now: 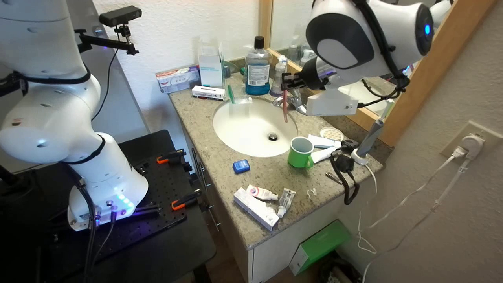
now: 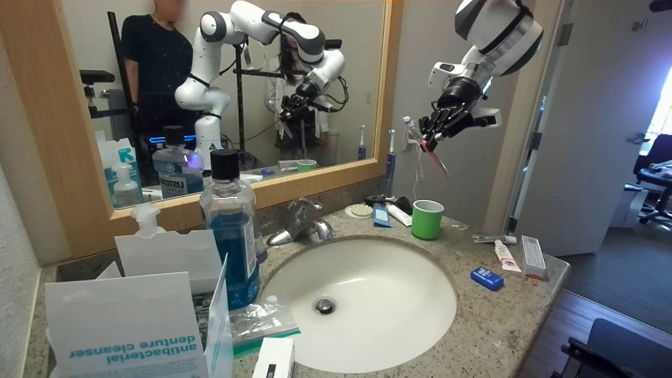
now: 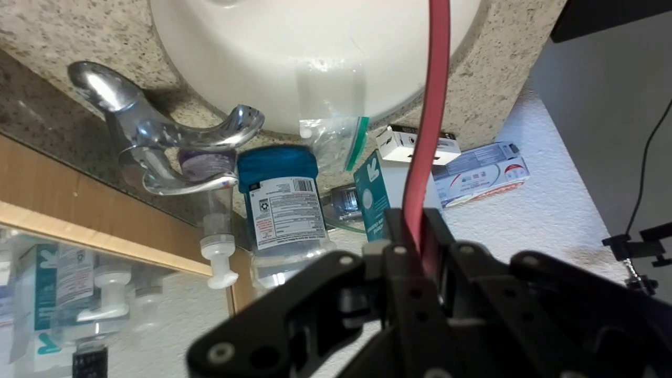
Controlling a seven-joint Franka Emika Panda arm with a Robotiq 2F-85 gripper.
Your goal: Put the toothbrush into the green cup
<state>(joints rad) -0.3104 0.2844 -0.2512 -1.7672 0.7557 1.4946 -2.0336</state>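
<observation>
Toothbrush (image 1: 285, 107) with a slim reddish-pink handle is held in the air by a black jointed gripper (image 1: 285, 81) in an exterior view, its handle hanging almost straight down. Lower in that view, a small round bright green cup (image 1: 296, 159) with a side handle is stood upright on a speckled stone counter (image 1: 263, 175), near a white oval sink (image 1: 235, 137). A white tube (image 1: 325, 154) is laid just beside the cup. Towards a corner of the counter, a small blue plastic case (image 1: 241, 166), a silver tube (image 1: 287, 201) and a long narrow white cardboard carton (image 1: 255, 208) are spread out.

In an exterior view, a wood-framed mirror (image 2: 362, 68) is shown behind the sink, and a tall clear bottle of blue liquid (image 2: 231, 252) with a black cap is placed beside an open white cardboard box (image 2: 115, 299). There the toothbrush is slanted, its pink end pointing down to the right, and is held clear of the green cup, which is seen below it.

In the wrist view, the gripper's two black fingers (image 3: 437, 228) are clamped on the toothbrush handle, which is seen stretching up across the sink to the top edge. A curved chrome faucet (image 3: 149, 131) is seen at left, and a clear plastic bag (image 3: 331, 139) at the sink's rim.
</observation>
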